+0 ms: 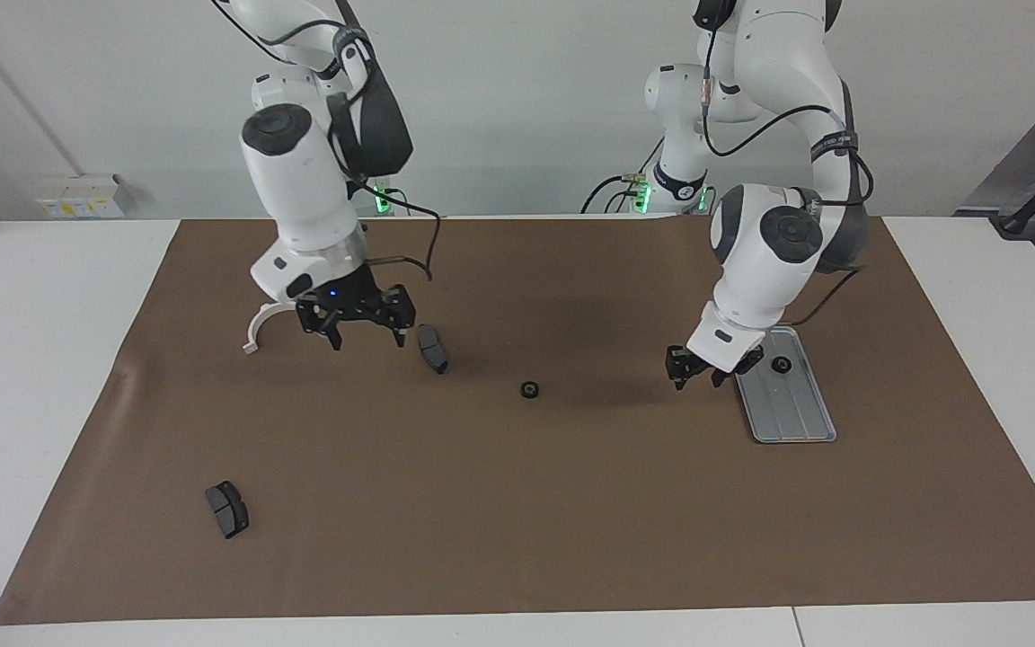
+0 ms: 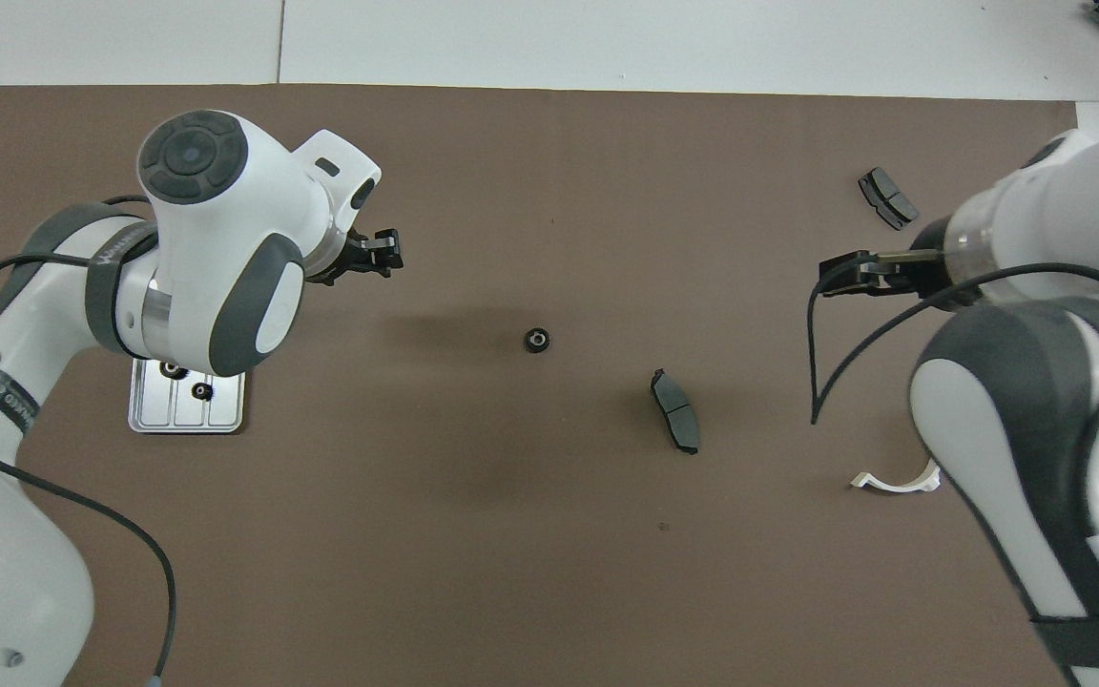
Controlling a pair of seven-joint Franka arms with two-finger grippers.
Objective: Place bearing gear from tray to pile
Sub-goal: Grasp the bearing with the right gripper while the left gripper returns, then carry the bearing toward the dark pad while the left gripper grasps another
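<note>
One gear lies flat on the brown mat near the table's middle, free of both arms, a short way from the nearest brake pad toward the left arm's end and slightly farther from the robots. Two more gears sit in the tray at the left arm's end; one shows clearly in the facing view and the other is mostly hidden by the left arm. The left gripper hangs low at the tray's edge on the side toward the table's middle. It has nothing in it, and its fingers are partly open. The tray gears lie just beside it, toward the left arm's end and a little nearer the robots. They are round, so no long axis matters for the grasp; what matters is dropping straight over one without knocking its neighbour, since the two sit close together. The right gripper is wide open and empty, held between the white bracket and that pad. My judgement is that the left arm is far nearer the tray, so the next pick falls to it. A second pad lies well apart from the rest, at the mat's edge farthest from the robots.
</note>
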